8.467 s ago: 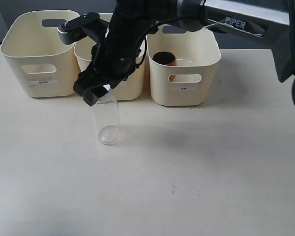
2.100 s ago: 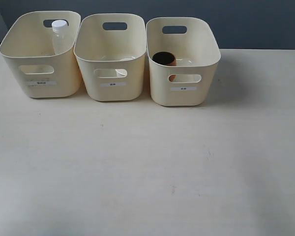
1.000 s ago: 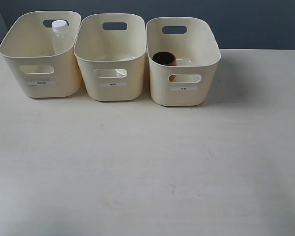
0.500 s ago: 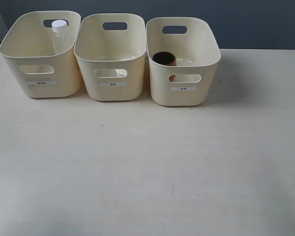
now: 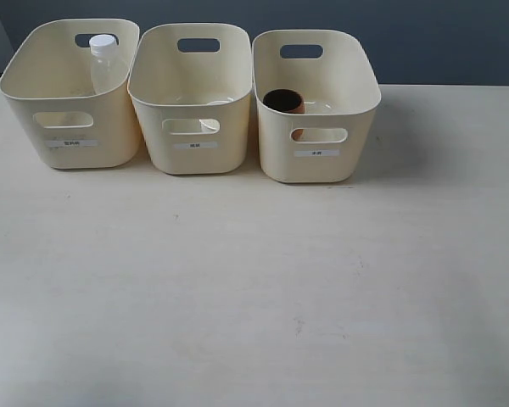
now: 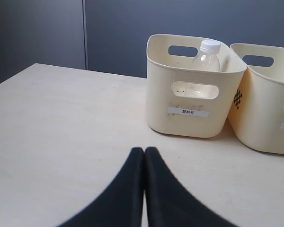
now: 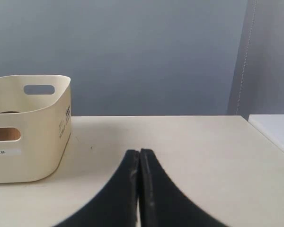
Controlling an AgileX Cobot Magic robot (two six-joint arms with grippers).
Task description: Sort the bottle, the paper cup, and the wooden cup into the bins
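Observation:
Three cream bins stand in a row at the back of the table. The bottle stands upright in the left bin, its white cap showing above the rim; the left wrist view shows the bottle too. A white paper cup lies in the middle bin, glimpsed through the handle cut-out. The wooden cup sits in the right bin. My left gripper and right gripper are shut on nothing, low over bare table. Neither arm appears in the exterior view.
The right wrist view has the right bin off to one side and the table's edge on the other. A dark grey wall runs behind the bins.
The arm that held the bottle in front of the bins has withdrawn from the exterior view, and the bottle now stands in the left bin. Nothing has moved over the last two seconds.

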